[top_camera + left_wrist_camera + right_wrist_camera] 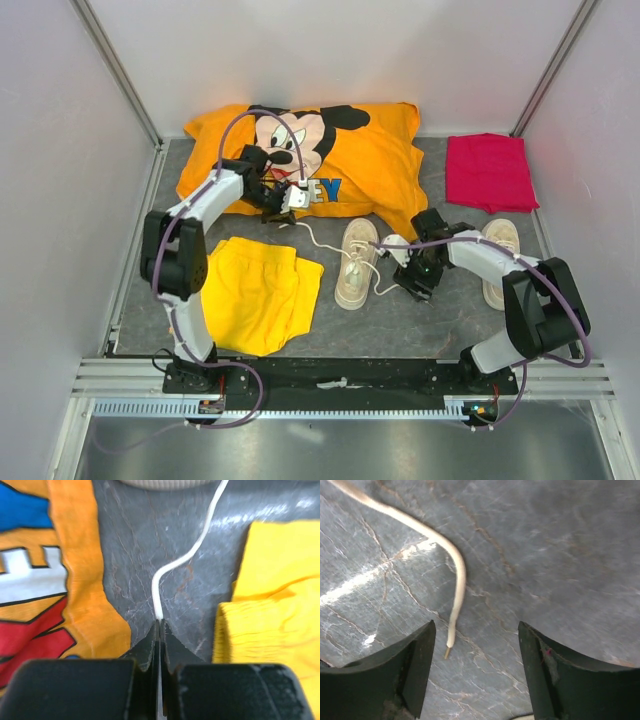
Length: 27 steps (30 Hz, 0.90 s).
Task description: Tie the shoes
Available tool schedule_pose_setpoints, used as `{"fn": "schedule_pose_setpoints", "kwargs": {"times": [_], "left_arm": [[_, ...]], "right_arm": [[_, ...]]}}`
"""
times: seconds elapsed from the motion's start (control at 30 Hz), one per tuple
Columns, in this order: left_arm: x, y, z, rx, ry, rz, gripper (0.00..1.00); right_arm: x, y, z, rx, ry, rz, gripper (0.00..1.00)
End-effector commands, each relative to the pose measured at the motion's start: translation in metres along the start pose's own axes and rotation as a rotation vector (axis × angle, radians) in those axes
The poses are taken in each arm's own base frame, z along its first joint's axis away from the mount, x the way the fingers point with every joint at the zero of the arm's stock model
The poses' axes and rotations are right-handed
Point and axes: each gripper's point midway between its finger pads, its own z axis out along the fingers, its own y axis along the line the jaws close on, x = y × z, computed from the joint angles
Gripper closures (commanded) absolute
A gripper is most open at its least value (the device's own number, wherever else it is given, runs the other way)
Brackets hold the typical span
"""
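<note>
Bright, even overhead light fills the booth and bounces off the pale walls (60,150); shadows are soft and short. The grey, stone-patterned table (400,320) carries pale streaks of glare, clearest in the right wrist view beside the white lace (455,580). The metal sill (330,440) at the near edge gleams dully. Both wrist views are sharp on the tabletop. The dark fingers (395,680) along the bottom edge look soft, and the yellow shorts (280,605) wash out slightly.

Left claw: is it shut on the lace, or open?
Left claw shut on the lace: in the left wrist view its fingers meet with no gap, and the lace runs in between them.
</note>
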Motion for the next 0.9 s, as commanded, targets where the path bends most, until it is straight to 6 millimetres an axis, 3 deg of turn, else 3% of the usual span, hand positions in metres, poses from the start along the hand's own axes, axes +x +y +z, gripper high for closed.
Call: {"fn": "schedule_pose_setpoints", "kwargs": {"times": [0.0, 0.03, 0.13, 0.23, 0.37, 0.5, 0.67, 0.73, 0.77, 0.83, 0.87], "left_arm": [[-0.058, -0.006, -0.038, -0.125, -0.139, -0.03, 0.98], [-0.053, -0.018, -0.035, -0.117, -0.135, -0.057, 0.98], [-0.056, -0.03, -0.042, -0.16, -0.135, -0.073, 0.99], [-0.064, -0.042, -0.051, -0.181, -0.151, -0.082, 0.98], [-0.079, -0.054, -0.061, -0.219, -0.196, -0.084, 0.98], [-0.096, -0.069, -0.073, -0.24, -0.231, -0.018, 0.98], [-0.116, -0.092, -0.088, -0.275, -0.257, 0.1, 0.99], [-0.125, -0.099, -0.091, -0.275, -0.275, 0.123, 0.98], [-0.127, -0.102, -0.092, -0.277, -0.277, 0.128, 0.98], [-0.134, -0.114, -0.092, -0.273, -0.284, 0.155, 0.98], [-0.135, -0.118, -0.09, -0.273, -0.279, 0.173, 0.98]], "right_arm": [[0.003, 0.001, 0.013, 0.03, -0.005, -0.048, 0.29], [0.004, 0.002, 0.016, 0.041, 0.006, -0.061, 0.31], [0.012, 0.004, 0.027, 0.07, 0.039, -0.058, 0.48], [0.011, 0.007, 0.024, 0.067, 0.03, 0.001, 1.0], [-0.013, -0.009, -0.012, 0.123, -0.109, 0.085, 1.0], [-0.073, -0.033, -0.084, 0.22, -0.347, 0.043, 1.0], [-0.145, -0.036, -0.142, 0.171, -0.578, -0.023, 1.0], [-0.164, -0.035, -0.145, 0.148, -0.61, -0.047, 1.0], [-0.181, -0.038, -0.158, 0.165, -0.655, -0.072, 1.0], [-0.205, -0.032, -0.157, 0.138, -0.684, -0.101, 1.0], [-0.222, -0.033, -0.167, 0.149, -0.724, -0.127, 1.0]]}}
